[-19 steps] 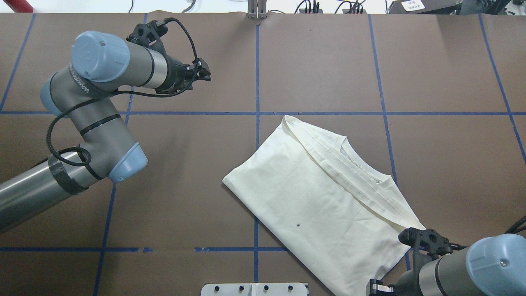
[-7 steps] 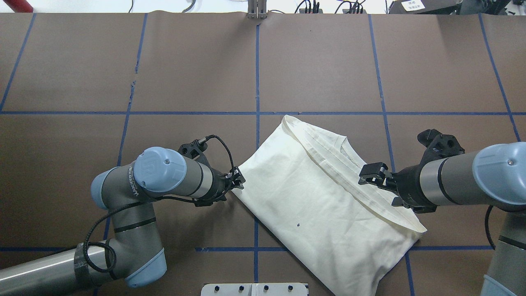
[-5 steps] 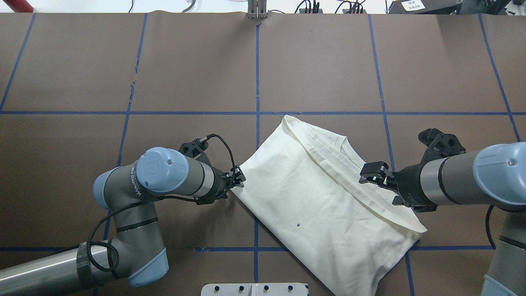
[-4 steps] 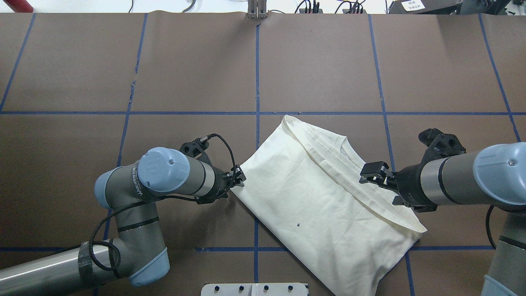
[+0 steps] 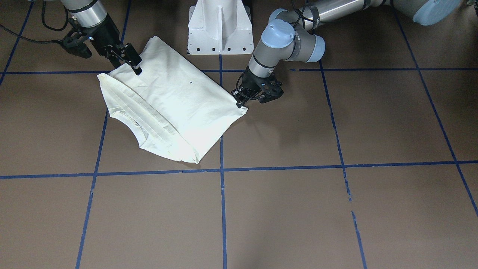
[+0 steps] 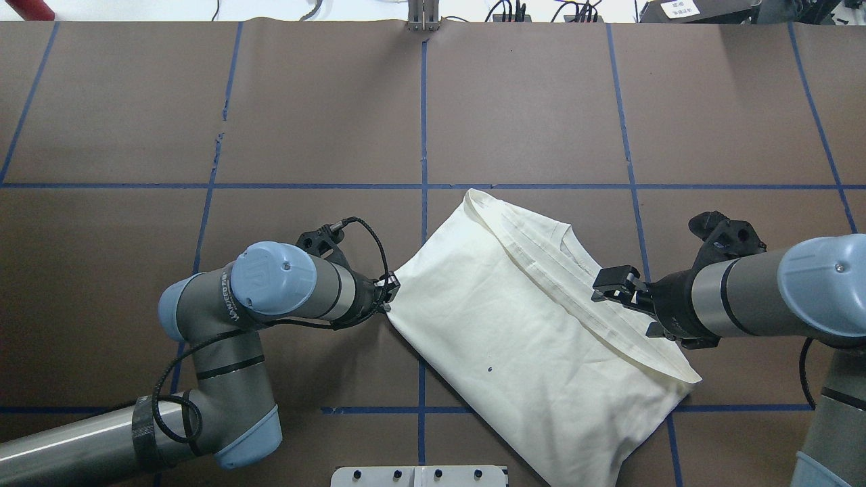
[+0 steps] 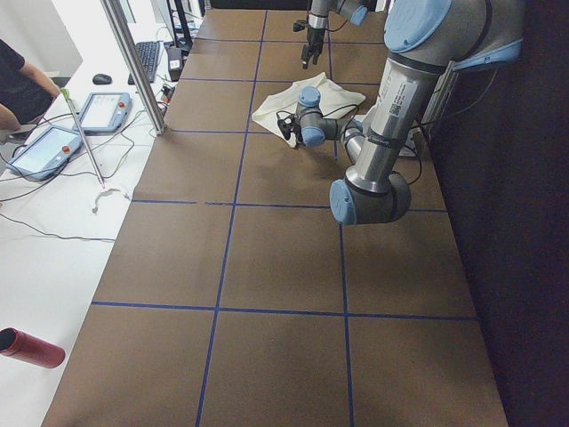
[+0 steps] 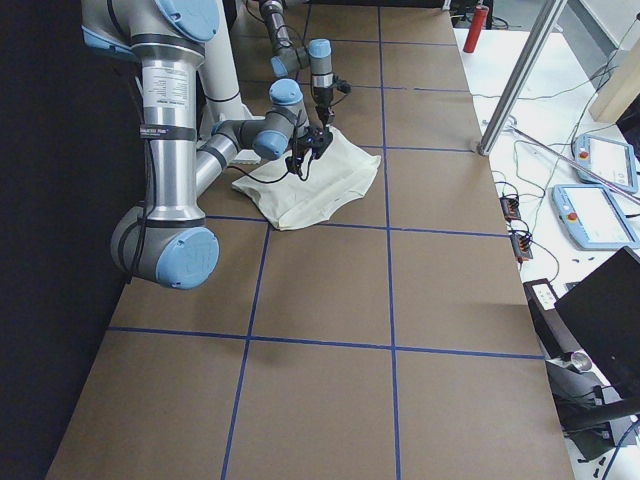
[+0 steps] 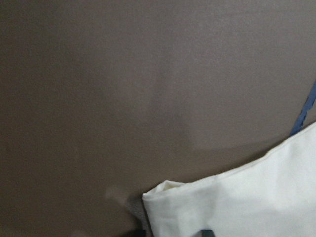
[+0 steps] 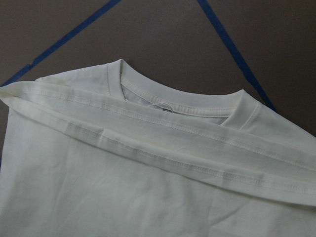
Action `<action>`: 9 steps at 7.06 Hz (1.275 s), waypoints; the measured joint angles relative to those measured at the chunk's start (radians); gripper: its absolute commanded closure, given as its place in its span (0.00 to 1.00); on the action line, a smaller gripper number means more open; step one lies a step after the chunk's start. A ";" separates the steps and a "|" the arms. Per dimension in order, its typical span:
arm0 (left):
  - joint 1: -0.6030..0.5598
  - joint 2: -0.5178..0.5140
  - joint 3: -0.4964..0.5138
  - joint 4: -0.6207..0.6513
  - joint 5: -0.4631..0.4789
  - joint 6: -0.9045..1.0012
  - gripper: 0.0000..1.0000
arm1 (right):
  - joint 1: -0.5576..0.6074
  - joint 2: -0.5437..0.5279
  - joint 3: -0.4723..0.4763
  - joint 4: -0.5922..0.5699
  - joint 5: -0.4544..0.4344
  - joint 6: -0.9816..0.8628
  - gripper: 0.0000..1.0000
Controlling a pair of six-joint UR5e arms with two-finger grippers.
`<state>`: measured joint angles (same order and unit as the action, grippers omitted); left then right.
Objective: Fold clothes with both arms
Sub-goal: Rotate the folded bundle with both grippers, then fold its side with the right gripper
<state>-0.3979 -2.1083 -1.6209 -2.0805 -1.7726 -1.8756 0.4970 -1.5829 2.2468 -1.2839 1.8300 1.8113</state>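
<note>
A cream T-shirt (image 6: 514,325) lies folded and slanted on the brown table, its collar and hems towards my right arm. My left gripper (image 6: 389,287) sits low at the shirt's left corner. In the left wrist view that corner (image 9: 168,197) lies beside a dark fingertip, and the gripper is nearly shut. My right gripper (image 6: 609,289) is open and hovers over the folded hem band near the collar (image 10: 173,106). In the front-facing view the left gripper (image 5: 240,100) is at the shirt's (image 5: 168,101) right corner and the right gripper (image 5: 132,61) is above its far edge.
The white pedestal base (image 5: 220,28) stands just behind the shirt. Blue tape lines (image 6: 423,122) grid the brown table. Off the far edge are a metal post (image 7: 133,62), tablets (image 7: 98,111) and an operator (image 7: 18,84).
Both arms have swung in to the shirt: the left from the far left to its left corner, the right from the near edge to over the hem. Lately the left gripper edged closer onto the corner.
</note>
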 measured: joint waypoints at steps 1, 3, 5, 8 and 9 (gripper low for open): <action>-0.026 0.000 -0.002 0.013 0.016 0.047 1.00 | 0.000 0.002 -0.001 0.000 0.000 0.000 0.00; -0.150 -0.029 0.046 0.012 0.031 0.182 1.00 | -0.002 0.005 -0.004 0.000 0.001 0.000 0.00; -0.300 -0.217 0.337 -0.072 0.048 0.232 0.99 | -0.008 0.026 -0.018 0.003 0.001 0.001 0.00; -0.376 -0.334 0.543 -0.219 0.057 0.241 0.27 | -0.017 0.123 -0.100 0.000 -0.016 0.006 0.00; -0.376 -0.236 0.391 -0.224 0.014 0.240 0.28 | -0.020 0.176 -0.149 -0.006 -0.030 0.002 0.00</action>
<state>-0.7734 -2.3441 -1.2300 -2.3045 -1.7581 -1.6357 0.4774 -1.4073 2.0977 -1.2901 1.7999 1.8136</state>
